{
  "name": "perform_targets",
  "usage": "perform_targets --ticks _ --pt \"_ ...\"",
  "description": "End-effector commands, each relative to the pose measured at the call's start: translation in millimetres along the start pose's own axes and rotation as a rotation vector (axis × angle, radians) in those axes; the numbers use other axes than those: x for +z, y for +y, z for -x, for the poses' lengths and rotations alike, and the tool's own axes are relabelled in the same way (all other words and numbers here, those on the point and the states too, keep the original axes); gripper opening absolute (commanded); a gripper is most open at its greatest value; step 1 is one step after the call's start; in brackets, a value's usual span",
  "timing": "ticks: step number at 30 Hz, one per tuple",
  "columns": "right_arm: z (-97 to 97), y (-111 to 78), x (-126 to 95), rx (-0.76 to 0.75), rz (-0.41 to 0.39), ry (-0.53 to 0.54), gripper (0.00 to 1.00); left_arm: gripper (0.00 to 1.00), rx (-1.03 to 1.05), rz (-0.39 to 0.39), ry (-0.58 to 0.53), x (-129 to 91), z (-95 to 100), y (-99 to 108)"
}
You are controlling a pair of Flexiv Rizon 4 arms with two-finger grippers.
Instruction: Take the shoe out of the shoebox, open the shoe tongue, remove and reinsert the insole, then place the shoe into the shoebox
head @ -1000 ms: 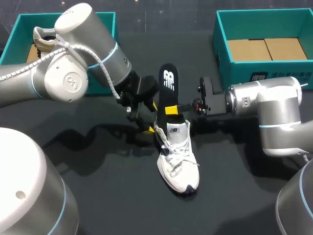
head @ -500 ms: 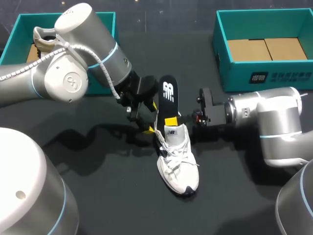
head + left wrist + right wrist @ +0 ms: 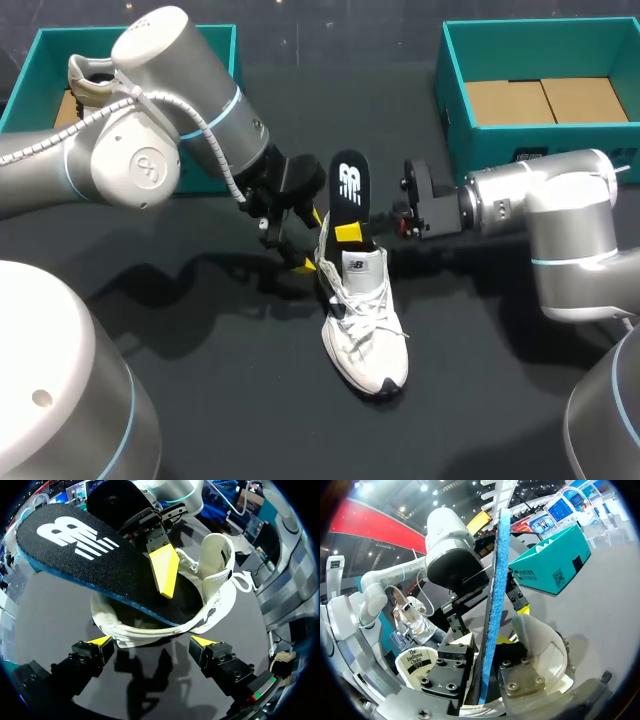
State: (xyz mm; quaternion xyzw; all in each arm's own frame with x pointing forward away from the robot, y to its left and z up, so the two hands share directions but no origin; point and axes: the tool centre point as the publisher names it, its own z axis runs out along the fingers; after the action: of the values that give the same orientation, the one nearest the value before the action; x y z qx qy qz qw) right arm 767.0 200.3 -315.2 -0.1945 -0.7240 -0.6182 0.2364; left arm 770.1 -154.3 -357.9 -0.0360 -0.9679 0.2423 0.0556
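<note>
The white shoe (image 3: 368,330) lies on the black table, toe toward me. Its black insole (image 3: 348,185) with a blue underside stands steeply, the lower end inside the shoe's opening. My right gripper (image 3: 352,230) comes in from the right and straddles the insole. Its jaws stand slightly open, with a narrow dark gap beside the insole (image 3: 497,570). One of its yellow fingertips (image 3: 165,570) lies against the insole's top face (image 3: 85,550). My left gripper (image 3: 310,240) is open at the heel (image 3: 150,630), both fingers to the left of the shoe.
A teal box (image 3: 215,60) at the back left holds another shoe (image 3: 85,80). A second teal box (image 3: 460,110) with a cardboard floor stands at the back right. My big arm links fill the left and right edges.
The insole went down deeper into the shoe. The right gripper followed it down, then came up a little along it and its jaws loosened. The left arm kept still.
</note>
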Motion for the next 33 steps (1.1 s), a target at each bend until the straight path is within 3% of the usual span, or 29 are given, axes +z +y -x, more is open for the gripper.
perform_targets --ticks 1,8,10,11,13,24,33 --pt "-2.7 7.9 -2.3 -0.019 -0.015 -0.001 0.21 1.00 0.000 0.002 -0.001 -0.2 -0.3 0.0" --pt "0.5 19.7 -2.0 -0.069 -0.031 0.009 0.18 1.00 0.000 0.002 -0.001 -0.2 -0.3 0.0" --pt "2.8 21.7 -1.0 -0.077 -0.032 0.015 0.11 1.00 0.000 0.002 -0.001 -0.2 -0.3 0.0" --pt "4.0 22.1 -0.5 -0.079 -0.032 0.018 0.00 1.00 0.000 0.002 -0.001 -0.2 -0.3 0.0" --pt "7.2 21.1 0.4 -0.072 -0.031 0.023 0.00 1.00 0.000 0.002 -0.001 -0.2 -0.3 0.0" --pt "11.4 -12.7 4.0 0.048 -0.002 0.039 0.00 1.00 0.000 0.002 -0.001 -0.2 -0.3 0.0" --pt "0.2 -37.8 6.0 0.143 0.004 0.025 0.00 1.00 0.000 0.002 -0.001 -0.2 -0.3 0.0"
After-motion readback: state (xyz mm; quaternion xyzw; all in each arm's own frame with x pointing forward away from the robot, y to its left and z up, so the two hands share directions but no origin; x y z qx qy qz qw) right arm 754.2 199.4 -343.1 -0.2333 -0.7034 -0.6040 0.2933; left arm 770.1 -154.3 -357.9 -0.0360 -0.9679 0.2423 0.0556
